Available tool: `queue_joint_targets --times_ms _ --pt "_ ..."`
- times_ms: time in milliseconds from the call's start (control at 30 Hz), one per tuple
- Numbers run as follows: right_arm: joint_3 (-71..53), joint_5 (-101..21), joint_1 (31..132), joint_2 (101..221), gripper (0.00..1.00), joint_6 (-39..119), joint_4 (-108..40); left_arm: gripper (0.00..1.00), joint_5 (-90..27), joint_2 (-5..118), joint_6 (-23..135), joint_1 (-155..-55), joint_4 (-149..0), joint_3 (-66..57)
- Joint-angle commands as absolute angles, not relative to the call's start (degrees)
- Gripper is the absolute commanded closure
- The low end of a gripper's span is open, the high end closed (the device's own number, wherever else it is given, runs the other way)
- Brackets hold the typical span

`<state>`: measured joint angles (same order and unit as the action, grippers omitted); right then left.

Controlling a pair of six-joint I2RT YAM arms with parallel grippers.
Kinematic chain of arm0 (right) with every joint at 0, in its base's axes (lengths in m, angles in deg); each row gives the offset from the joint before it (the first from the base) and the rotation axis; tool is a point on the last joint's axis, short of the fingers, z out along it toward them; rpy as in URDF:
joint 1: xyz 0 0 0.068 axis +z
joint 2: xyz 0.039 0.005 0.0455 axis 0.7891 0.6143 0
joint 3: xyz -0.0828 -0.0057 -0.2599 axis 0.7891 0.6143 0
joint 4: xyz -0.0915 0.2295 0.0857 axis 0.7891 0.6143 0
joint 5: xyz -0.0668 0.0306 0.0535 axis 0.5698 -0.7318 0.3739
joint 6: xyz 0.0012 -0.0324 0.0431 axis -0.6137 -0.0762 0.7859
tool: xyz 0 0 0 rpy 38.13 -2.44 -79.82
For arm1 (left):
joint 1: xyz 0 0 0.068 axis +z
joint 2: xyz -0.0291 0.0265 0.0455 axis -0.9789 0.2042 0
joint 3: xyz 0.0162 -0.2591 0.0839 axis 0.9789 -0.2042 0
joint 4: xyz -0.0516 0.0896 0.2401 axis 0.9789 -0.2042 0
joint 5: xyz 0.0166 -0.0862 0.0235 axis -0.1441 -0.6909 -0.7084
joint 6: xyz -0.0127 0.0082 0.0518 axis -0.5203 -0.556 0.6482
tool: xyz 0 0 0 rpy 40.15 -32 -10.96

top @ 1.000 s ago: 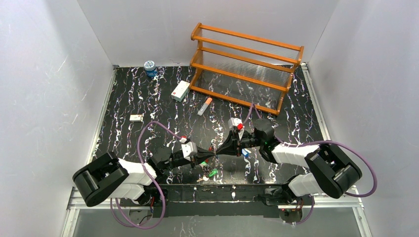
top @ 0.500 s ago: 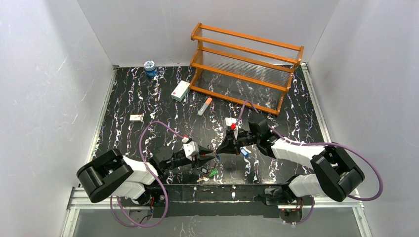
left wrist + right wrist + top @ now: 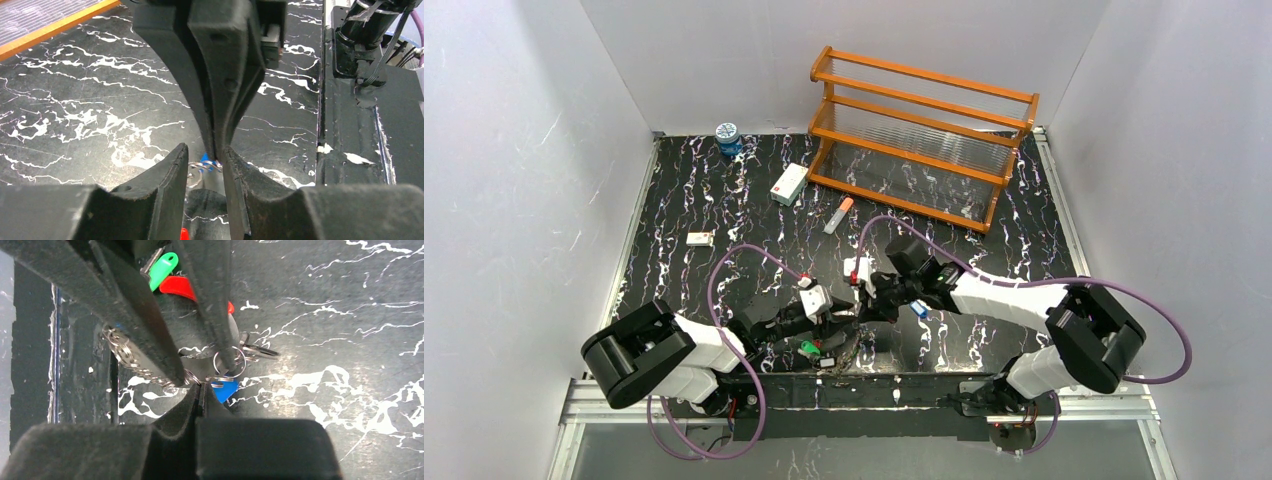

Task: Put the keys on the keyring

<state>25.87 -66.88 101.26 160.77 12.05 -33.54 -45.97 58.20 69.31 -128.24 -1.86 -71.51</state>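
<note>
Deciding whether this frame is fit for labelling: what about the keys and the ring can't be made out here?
Right wrist view: whether the shut right gripper pinches the small ring or the blue key; its own fingertips hide the contact.
Right wrist view: the green key, blade hidden behind the left gripper.
Top view: the small ring, too small and under both grippers.

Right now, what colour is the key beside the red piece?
The key is green; right wrist view shows best.
</note>
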Motion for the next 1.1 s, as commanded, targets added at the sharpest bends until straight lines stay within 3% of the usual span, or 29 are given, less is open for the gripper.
queue_joint_targets --times_ms 0,1067 --pt "23.38 -61.21 103.42 160.34 0.99 9.63 -29.24 0.7 -44.85 57.08 70.96 -128.4 -4.23 -70.22" --pt "22.9 -61.51 104.13 156.67 0.99 11.82 -31.92 0.8 -50.7 62.33 70.32 -128.58 -10.58 -65.87"
